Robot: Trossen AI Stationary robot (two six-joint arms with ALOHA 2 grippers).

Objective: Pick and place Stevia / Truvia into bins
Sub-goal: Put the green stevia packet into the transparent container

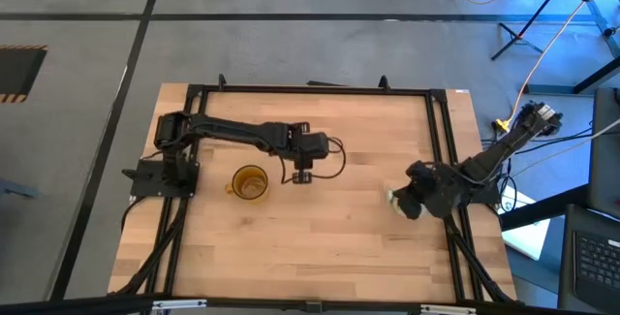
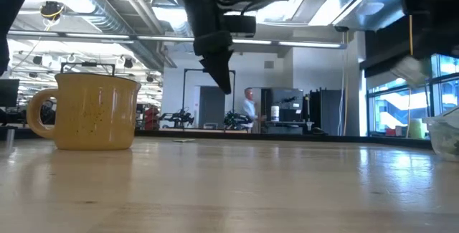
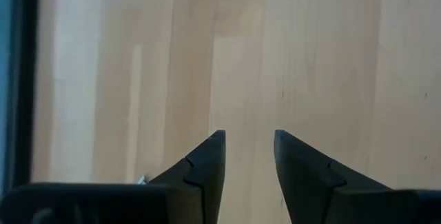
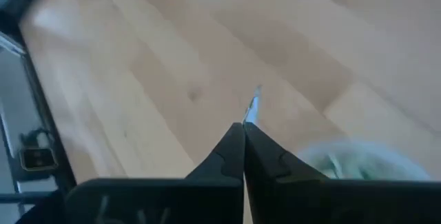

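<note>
An amber mug (image 1: 250, 183) (image 2: 93, 111) stands on its base on the wooden table, left of centre. My left gripper (image 1: 301, 176) (image 3: 249, 136) hangs open just right of the mug, above bare wood, with nothing between its fingers. My right gripper (image 4: 244, 124) is at the table's right side, shut on a thin Stevia sachet (image 4: 253, 105) seen edge-on. A clear cup (image 4: 358, 160) (image 2: 446, 136) with pale green-white contents stands beside it. My right gripper pinches the sachet's near end (image 4: 249, 117) between its two fingertips. The fingers slant down toward the table. The rest of the sachet sticks out past the tips, on edge and clear of the wood.
Black frame rails (image 1: 441, 141) run along the table's edges. Bare wood lies between the mug and the clear cup. A person (image 2: 249, 107) stands far off in the room behind the table.
</note>
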